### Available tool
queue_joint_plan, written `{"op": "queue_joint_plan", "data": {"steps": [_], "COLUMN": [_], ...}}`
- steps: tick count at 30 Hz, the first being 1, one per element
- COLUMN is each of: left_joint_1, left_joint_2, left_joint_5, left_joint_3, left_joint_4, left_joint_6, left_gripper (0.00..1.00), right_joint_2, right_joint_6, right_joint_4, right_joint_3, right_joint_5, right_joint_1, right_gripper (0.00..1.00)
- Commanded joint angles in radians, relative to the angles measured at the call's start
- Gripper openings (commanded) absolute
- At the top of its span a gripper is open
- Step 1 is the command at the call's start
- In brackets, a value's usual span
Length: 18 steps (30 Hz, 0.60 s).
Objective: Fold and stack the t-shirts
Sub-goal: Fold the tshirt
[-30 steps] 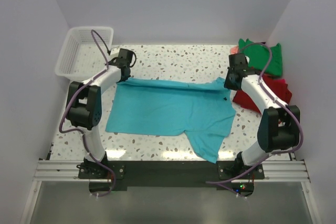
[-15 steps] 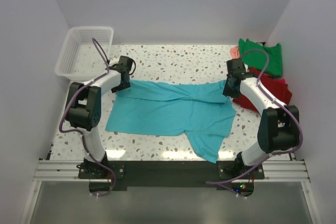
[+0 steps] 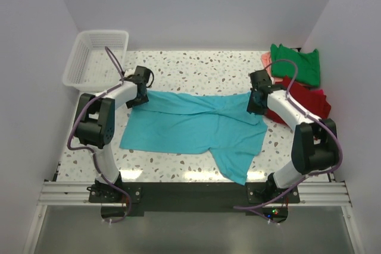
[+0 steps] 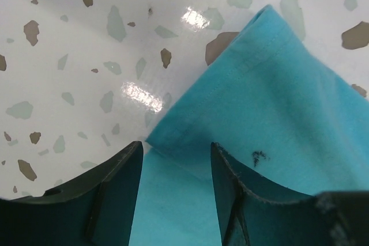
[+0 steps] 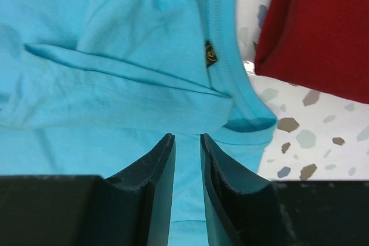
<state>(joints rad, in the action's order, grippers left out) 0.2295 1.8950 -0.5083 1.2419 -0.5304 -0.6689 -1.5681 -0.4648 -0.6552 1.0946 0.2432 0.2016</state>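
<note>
Left gripper point(image 3: 141, 89) hangs low over the far-left corner of the turquoise t-shirt point(image 3: 196, 126), on the left side of the table point(image 3: 196, 69). Its 2 fingers point(image 4: 115, 194) stand well apart. In the wrist view a folded corner of the cloth point(image 4: 271, 102) lies on the speckled top below and ahead of them, and neither finger pinches it.

Right gripper point(image 3: 256, 100) sits over the shirt's far-right corner, toward the right edge of the table. Its jaws leave only a narrow slot (flat turquoise cloth shows through it), and nothing is caught between them. Just ahead of the fingers point(image 5: 153, 188) lie the shirt's collar point(image 5: 248, 122) and a small dark label point(image 5: 211, 53).

That shirt is spread flat across the middle of the table, with a fold creased along its far side. 1 part of it reaches toward the near edge, right of centre.

Beside it, the red t-shirt point(image 3: 306, 102) lies bunched at the right edge of the table, partly behind the right arm. In the far-right corner is the green t-shirt point(image 3: 297, 63), with a sliver of the salmon-pink t-shirt point(image 3: 266, 59) showing at its left side. At the far-left corner stands a white lattice basket point(image 3: 95, 55).
</note>
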Motion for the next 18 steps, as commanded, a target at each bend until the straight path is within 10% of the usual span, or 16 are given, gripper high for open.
{"op": "queue_joint_plan", "data": {"steps": [1, 18], "left_joint_1": [-0.001, -0.001], "left_joint_2": [-0.050, -0.037], "left_joint_5": [0.030, 0.140], "left_joint_3": [0.071, 0.071], "left_joint_4": [0.069, 0.110], "left_joint_6": [0.018, 0.072], "left_gripper": [0.56, 0.56], "right_joint_2": [-0.018, -0.363], "right_joint_6": [-0.008, 0.063], "right_joint_4": [0.121, 0.137], "right_joint_3": [0.082, 0.369], "right_joint_5": [-0.093, -0.084], "right_joint_1": [0.048, 0.130], "right_gripper": [0.26, 0.39]}}
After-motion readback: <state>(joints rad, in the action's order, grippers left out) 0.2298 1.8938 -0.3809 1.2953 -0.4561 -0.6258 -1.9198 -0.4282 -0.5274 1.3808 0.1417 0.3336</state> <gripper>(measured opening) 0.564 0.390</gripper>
